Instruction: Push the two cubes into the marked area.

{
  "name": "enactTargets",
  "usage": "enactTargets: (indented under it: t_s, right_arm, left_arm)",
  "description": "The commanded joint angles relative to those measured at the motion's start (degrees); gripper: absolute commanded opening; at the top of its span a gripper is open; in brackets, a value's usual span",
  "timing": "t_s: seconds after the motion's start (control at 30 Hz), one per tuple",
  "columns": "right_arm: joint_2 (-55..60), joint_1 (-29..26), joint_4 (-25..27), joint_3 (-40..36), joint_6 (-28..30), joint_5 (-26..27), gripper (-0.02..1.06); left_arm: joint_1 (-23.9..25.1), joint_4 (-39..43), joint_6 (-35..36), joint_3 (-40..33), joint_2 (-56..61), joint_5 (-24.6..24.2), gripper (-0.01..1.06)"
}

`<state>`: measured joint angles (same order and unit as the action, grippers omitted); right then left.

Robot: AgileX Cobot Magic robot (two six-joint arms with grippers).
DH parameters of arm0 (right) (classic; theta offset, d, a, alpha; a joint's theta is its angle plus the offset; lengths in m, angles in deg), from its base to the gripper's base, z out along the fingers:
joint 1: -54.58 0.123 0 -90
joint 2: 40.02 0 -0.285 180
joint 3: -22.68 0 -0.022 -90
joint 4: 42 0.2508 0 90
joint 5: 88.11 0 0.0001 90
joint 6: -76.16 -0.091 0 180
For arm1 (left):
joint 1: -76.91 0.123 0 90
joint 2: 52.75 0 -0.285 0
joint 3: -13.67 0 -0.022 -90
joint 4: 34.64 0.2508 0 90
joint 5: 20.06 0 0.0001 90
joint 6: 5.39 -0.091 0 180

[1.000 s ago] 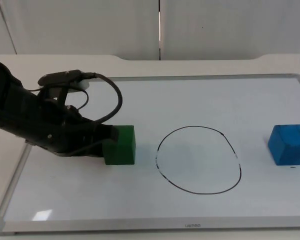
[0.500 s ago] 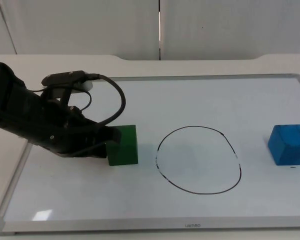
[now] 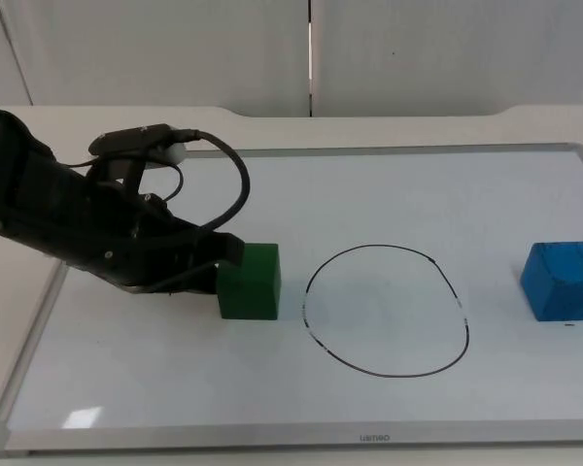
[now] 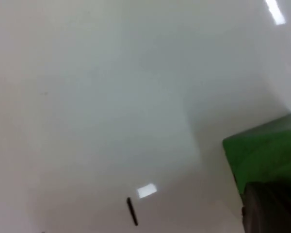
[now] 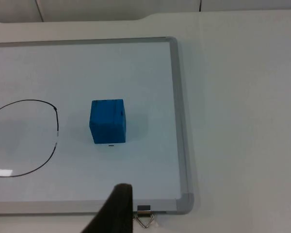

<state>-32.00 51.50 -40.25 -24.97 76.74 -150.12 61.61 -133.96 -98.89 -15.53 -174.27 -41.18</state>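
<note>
A green cube (image 3: 250,282) rests on the whiteboard (image 3: 126,388), just left of the black drawn circle (image 3: 387,311). My left gripper (image 3: 223,264) presses against the cube's left side. In the left wrist view the green cube (image 4: 264,155) sits right in front of the gripper, with a short black mark to the left of it. A blue cube (image 3: 562,281) stands near the board's right edge, well right of the circle. The right wrist view looks down on the blue cube (image 5: 108,121) from a distance, with my right gripper (image 5: 117,206) held off it near the board's edge, waiting.
The whiteboard's metal frame (image 5: 177,121) runs close to the blue cube's right side, and a binder clip (image 5: 144,217) hangs at its corner. The white table (image 3: 272,121) extends behind the board to the grey wall.
My left gripper has slid to the right and carried the green cube with it, closer to the circle's left edge. The blue cube has stayed put.
</note>
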Motion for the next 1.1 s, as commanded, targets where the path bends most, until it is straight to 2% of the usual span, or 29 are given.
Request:
enactTargets:
  t_s: [0.0,0.17,1.07]
  right_arm:
    - [-0.2,-0.2,-0.1,-0.1,0.3,0.2,1.05]
    - [-0.2,-0.2,-0.1,-0.1,0.3,0.2,1.05]
    - [-0.2,-0.2,-0.1,-0.1,0.3,0.2,1.05]
  left_arm:
    - [-1.0,-0.6,0.4,0.3,0.0,-0.8,0.0]
    - [-2.8,-0.6,0.4,0.3,0.0,-0.5,0.0]
    - [-4.2,-0.6,0.4,1.9,0.0,-0.5,0.0]
